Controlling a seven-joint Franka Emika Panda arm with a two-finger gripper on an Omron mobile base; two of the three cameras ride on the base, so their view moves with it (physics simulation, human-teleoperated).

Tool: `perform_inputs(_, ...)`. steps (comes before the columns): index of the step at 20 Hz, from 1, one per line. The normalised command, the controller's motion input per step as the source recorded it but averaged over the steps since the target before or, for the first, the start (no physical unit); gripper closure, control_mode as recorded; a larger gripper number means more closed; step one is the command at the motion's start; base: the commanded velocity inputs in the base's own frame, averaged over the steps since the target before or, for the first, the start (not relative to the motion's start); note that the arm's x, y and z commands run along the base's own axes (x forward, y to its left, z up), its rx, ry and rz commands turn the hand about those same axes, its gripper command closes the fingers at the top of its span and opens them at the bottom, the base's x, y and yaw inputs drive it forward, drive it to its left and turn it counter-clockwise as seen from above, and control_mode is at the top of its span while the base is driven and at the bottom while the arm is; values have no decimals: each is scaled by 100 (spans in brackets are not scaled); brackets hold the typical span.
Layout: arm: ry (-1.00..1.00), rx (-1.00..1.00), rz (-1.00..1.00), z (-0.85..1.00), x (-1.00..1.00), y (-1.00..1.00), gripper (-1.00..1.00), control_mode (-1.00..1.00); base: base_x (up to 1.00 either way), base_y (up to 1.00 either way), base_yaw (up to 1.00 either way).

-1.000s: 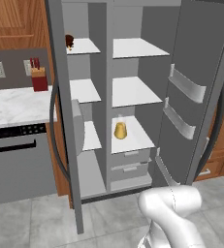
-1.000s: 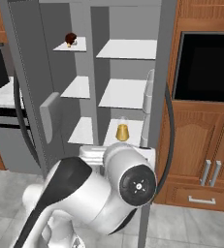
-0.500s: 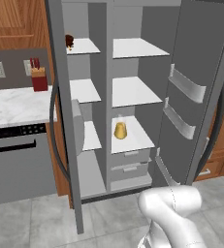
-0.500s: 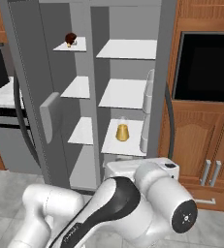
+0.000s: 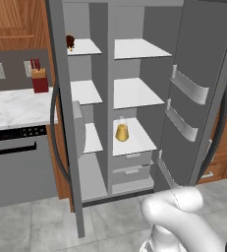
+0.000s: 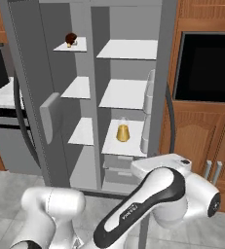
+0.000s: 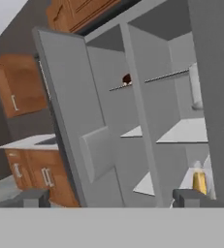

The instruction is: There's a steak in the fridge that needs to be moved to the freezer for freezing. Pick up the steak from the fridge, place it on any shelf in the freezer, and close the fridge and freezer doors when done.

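The tool [image 7: 111, 197] is held level with its 2 tips spread wide apart and nothing between them.

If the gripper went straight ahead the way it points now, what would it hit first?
Probably the divider wall between freezer and fridge, or the freezer door just beside it; depth is unclear. The gripper looks open and empty.

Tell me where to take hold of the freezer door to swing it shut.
Grip the dark bar handle on the outer face of the freezer door, near mid-height, coming from the door's outer left side. The door stands wide open, and the handle bows away from the panel, likely leaving a gap for the open pincer to close across the bar.
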Motion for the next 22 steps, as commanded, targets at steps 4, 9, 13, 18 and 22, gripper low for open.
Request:
perform_inputs(4,-2,15,22,-25,47,-63,-100,-100,0,0,0)
perform_inputs(9,-7,12,17,-33,37,-47,-100,-100,0,0,0)
perform_inputs(13,-3,6,11,-42,50,-22,-100,-100,0,0,0)
perform_inputs(18,0,7,11,-38,44,-27,-100,-100,0,0,0)
perform_inputs(22,0,3,1,-32,31,-8,-100,-100,0,0,0)
